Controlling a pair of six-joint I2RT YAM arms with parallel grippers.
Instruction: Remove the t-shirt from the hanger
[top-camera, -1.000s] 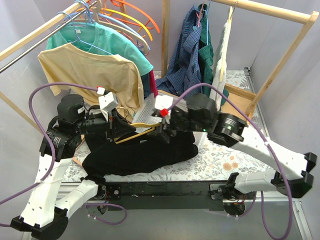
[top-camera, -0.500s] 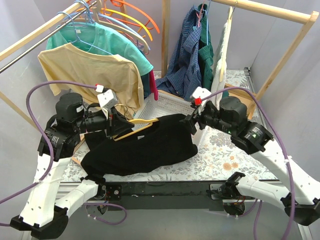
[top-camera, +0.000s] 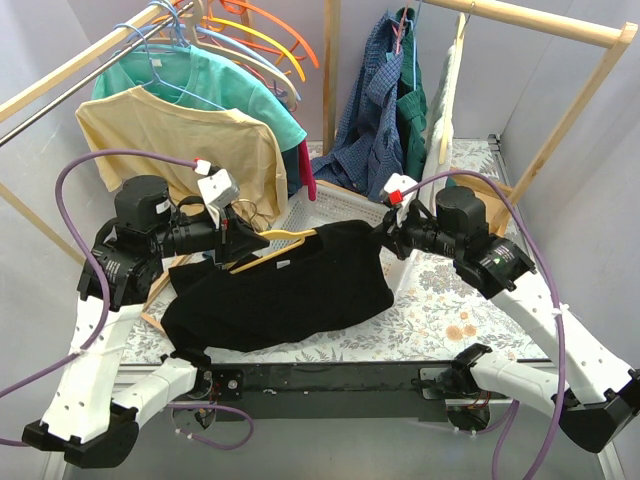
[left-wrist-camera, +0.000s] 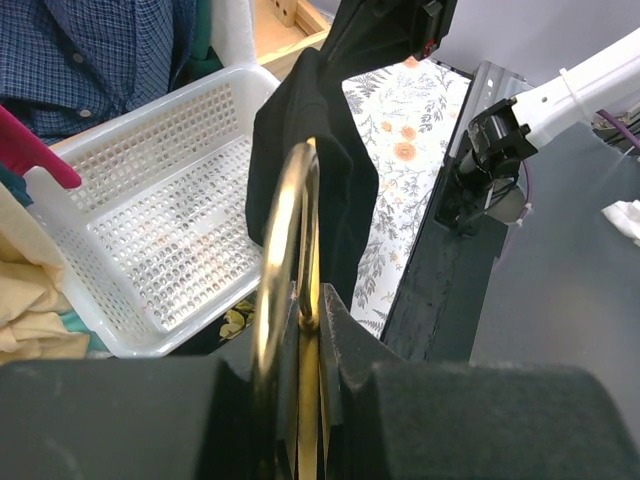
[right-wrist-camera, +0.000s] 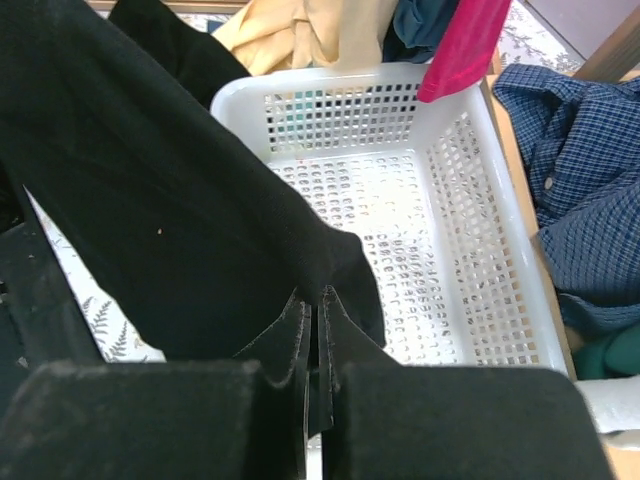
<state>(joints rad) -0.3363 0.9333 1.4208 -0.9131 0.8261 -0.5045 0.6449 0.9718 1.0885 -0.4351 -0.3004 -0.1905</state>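
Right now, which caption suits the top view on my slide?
Left gripper holds the hanger; right gripper grips the black shirt.

t-shirt (top-camera: 290, 295) on hanger (top-camera: 270, 254) between left tool (top-camera: 243, 240) and right tool (top-camera: 385, 240), basket (top-camera: 335, 205) behind, table (top-camera: 450, 310) beneath

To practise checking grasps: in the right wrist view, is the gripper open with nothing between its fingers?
No, the right gripper is shut, pinching a fold of the black t-shirt.
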